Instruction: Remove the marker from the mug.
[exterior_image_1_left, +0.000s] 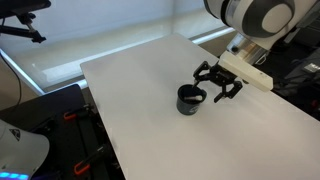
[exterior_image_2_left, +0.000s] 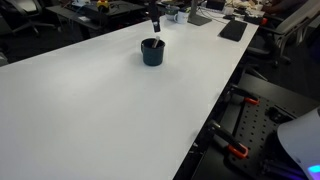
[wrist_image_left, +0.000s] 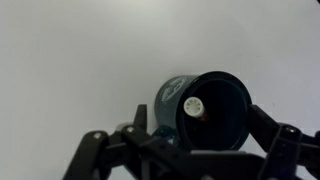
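Right now the end effector (exterior_image_1_left: 222, 84) is hanging with its two fingers spread wide and nothing between them. In an exterior view it is just beside the mug (exterior_image_1_left: 188, 100), on its right side and a little higher than its rim. The mug is standing upright on the white surface (exterior_image_1_left: 140, 120), and the marker (wrist_image_left: 193, 106) is sitting inside it. In the wrist view its pale round end is facing the camera in the left part of the mouth, with a bit of reddish body showing beside it against the dark inside. I am judging from this that its long axis is running at a clear slant, leaning on the wall. So the marker is lying below and to the left of the open fingers, and the end effector is needing to come over the mouth and go down along this axis. Only one arm is working here. On the outside wall of the mug a pale bluish print (wrist_image_left: 170, 97) is showing, but it is too blurred to read, and I am finding no other writing.
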